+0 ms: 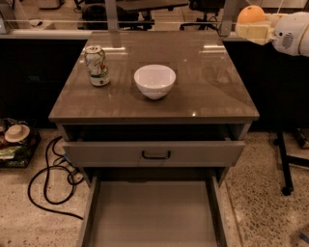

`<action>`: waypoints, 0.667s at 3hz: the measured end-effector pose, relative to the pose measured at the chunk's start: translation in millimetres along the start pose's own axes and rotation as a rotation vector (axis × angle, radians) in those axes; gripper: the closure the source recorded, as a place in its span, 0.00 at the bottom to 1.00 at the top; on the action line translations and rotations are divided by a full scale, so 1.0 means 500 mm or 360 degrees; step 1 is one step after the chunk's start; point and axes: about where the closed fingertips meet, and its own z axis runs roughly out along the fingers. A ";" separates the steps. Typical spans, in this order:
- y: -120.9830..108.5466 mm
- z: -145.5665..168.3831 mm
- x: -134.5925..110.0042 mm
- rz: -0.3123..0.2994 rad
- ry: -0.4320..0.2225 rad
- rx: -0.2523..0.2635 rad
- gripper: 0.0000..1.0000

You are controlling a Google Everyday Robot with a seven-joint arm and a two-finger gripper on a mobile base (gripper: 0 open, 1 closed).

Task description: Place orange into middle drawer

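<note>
One camera, high in front of the bench (207,91).
It looked steeply down, near the open middle drawer (154,214); my claw (252,27), clasping the orange (250,14), sat upper right.

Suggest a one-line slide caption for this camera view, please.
End effector at upper right holds the orange past the far right corner of the cabinet; the middle drawer stands open below.

The gripper (249,25) holds the orange (250,14) beside the counter's (203,96) far-right corner.
</note>
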 end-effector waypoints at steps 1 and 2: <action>0.063 -0.057 0.014 -0.0005 0.0000 -0.0048 1.00; 0.133 -0.107 0.043 -0.0035 -0.0012 -0.0116 1.00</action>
